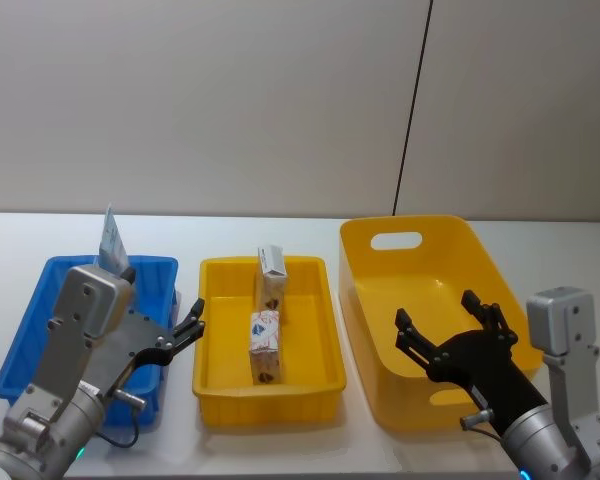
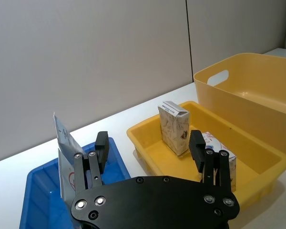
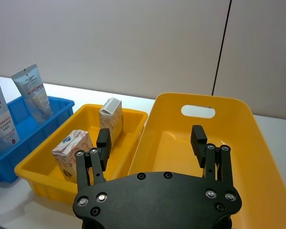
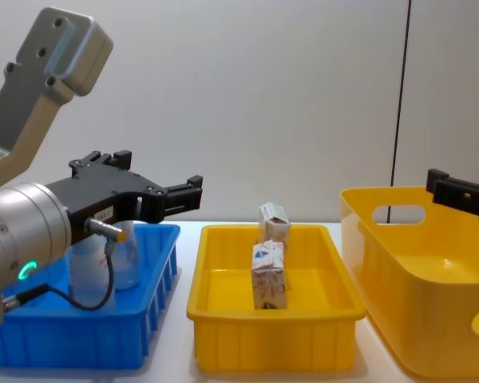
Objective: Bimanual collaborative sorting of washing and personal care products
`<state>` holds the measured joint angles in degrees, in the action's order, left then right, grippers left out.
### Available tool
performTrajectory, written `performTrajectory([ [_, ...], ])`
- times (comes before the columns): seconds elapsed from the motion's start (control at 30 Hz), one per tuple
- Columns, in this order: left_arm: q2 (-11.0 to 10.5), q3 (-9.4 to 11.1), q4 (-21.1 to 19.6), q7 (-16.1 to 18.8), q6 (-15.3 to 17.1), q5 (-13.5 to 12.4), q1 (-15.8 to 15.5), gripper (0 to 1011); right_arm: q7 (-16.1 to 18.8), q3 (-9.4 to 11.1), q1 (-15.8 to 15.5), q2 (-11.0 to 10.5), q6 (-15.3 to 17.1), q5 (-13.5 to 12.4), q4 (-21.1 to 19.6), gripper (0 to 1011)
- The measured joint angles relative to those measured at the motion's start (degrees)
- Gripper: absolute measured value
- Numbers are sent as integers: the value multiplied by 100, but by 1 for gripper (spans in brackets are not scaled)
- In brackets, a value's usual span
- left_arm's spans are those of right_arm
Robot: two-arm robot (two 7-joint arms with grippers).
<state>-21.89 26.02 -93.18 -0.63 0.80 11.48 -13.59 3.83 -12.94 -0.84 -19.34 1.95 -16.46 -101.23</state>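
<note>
Two pale squeeze tubes [image 3: 34,92] [image 3: 1,122] with red print stand in the blue bin [image 1: 40,320]; one tube [image 1: 111,241] pokes up behind my left arm. Two small white cartons sit in the shallow yellow tray [image 1: 220,390], one upright at the far end [image 1: 272,263] and one nearer [image 1: 265,345]. My left gripper [image 1: 185,328] hovers open and empty over the blue bin's right edge, beside the tray. Over the large yellow bin [image 1: 365,300] my right gripper [image 1: 445,318] is open, with nothing between its fingers.
The three containers stand in a row on a white table [image 1: 280,230], blue at the left, large yellow bin [image 4: 399,263] at the right. A plain grey wall rises behind. The large bin's floor [image 3: 181,157] is bare.
</note>
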Motion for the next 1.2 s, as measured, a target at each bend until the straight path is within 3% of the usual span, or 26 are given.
performTrajectory([
  [1.2,0,0,0,0,0,0,0,1001,0,0,0,0,0,0,0,1002],
])
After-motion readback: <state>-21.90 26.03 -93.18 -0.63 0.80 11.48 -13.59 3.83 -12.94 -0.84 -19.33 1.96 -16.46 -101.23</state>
